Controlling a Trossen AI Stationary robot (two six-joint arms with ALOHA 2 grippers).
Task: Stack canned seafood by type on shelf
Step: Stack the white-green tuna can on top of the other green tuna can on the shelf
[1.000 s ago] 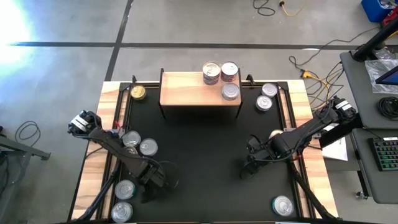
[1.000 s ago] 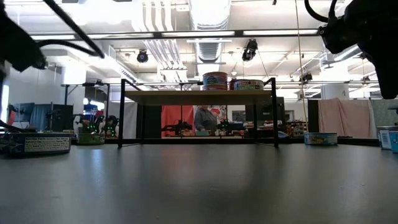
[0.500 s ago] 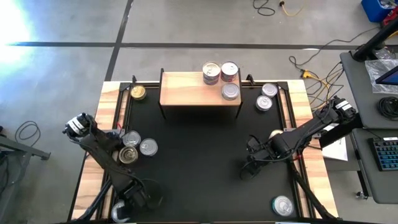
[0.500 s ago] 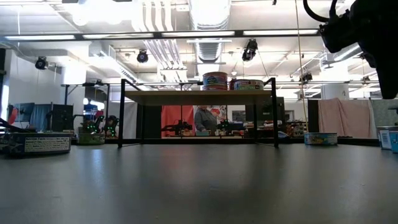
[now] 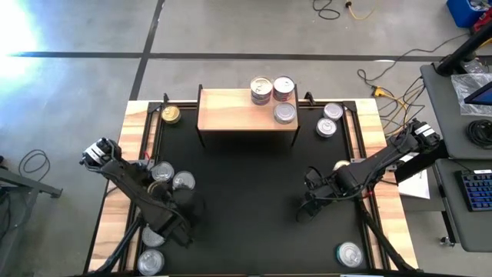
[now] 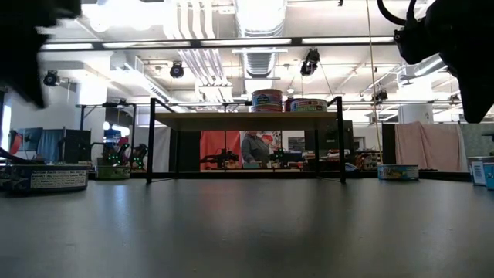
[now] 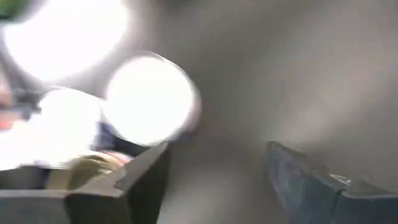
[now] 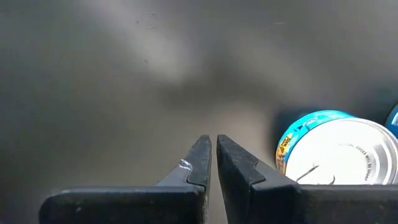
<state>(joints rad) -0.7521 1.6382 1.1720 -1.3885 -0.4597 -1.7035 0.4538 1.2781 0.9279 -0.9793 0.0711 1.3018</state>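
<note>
On the left side of the bench [image 5: 132,123] you see the left end effector [image 5: 178,225] low over the black mat [image 5: 246,200], with its arm lying across the cluster of cans [image 5: 171,178] there. In the left wrist view its fingers [image 7: 144,177] stand apart with nothing between them, and bright, blurred can lids lie just beyond. 2 more silver-lidded tins [image 5: 151,250] sit at the near left edge, partly under that arm. A gold-lidded tin [image 5: 171,115] rests at the far left corner, just beside the shelf [image 5: 231,111].

The shelf stands at the far middle of the mat. It carries 3 cans [image 5: 275,98] bunched at its right end: 2 side by side along the back edge and 1 in front of them, all touching or nearly so.

Right of the shelf, 2 silver tins [image 5: 329,119] lie on the mat. Nearer the front, the right end effector [image 5: 307,208] hovers over bare mat, its fingers pressed together and gripping nothing. A blue-labelled tin [image 8: 339,152] sits near it, and 1 more can [image 5: 350,254] lies at the near right corner.
</note>
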